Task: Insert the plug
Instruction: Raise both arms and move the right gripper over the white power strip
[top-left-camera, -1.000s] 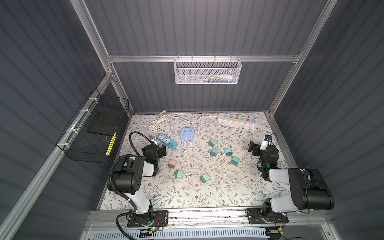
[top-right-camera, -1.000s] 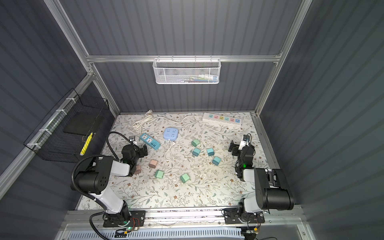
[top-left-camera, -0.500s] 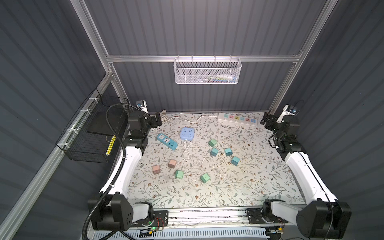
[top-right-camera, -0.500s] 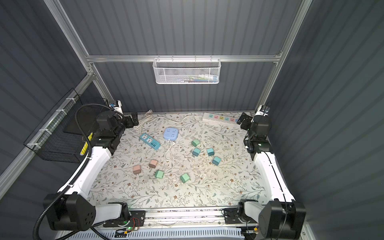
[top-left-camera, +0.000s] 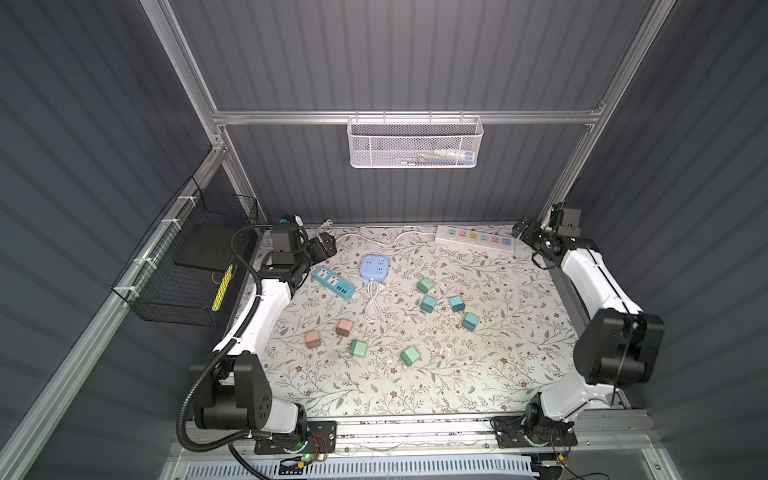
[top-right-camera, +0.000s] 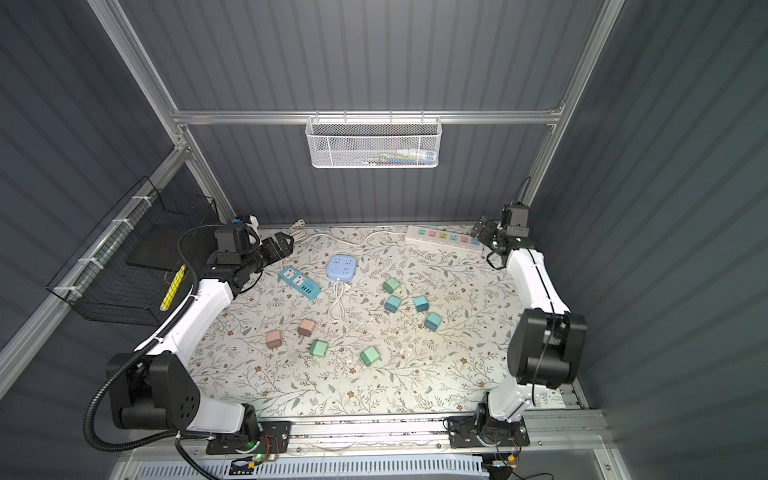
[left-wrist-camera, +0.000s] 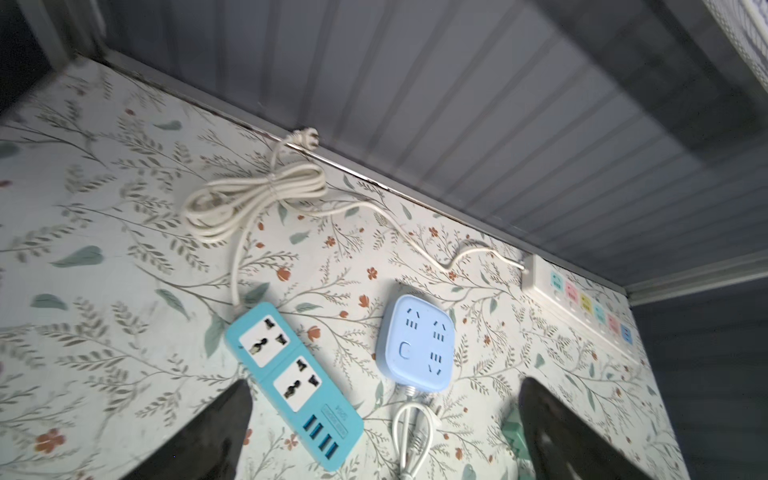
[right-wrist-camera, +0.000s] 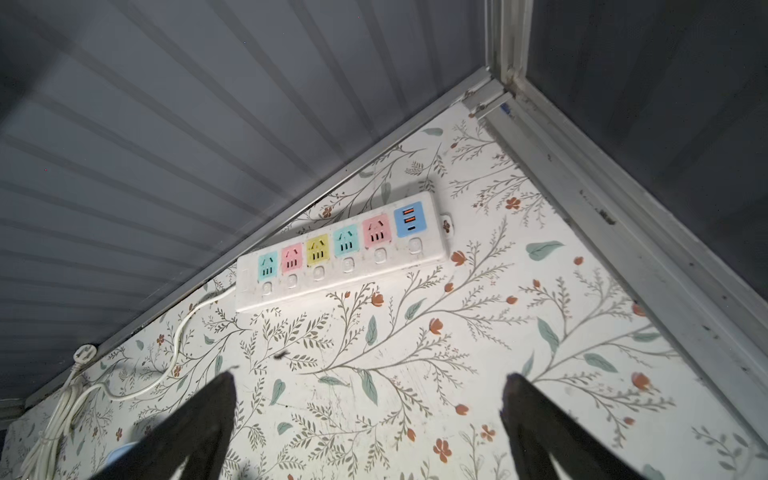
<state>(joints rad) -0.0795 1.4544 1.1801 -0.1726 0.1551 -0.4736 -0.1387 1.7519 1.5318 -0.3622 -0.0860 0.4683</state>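
The plugs lie loose mid-picture on my flowered tabletop (top-left-camera: 478, 374). They are small rounded plastic cubes: a green plug (top-left-camera: 411, 356) lowest, a pink plug (top-left-camera: 312, 339) to its left, a teal plug (top-left-camera: 427, 304) above. Their pins are too small for me to tell which way they point. The teal strip (top-left-camera: 333, 287) runs diagonally from upper left to lower right, sockets up. The white strip (top-left-camera: 475, 240) lies along the back wall. My left tool (left-wrist-camera: 385, 379) and right tool (right-wrist-camera: 370, 375) both gape wide, holding nothing. The white mesh basket (top-left-camera: 415, 143) holds small items I cannot identify.
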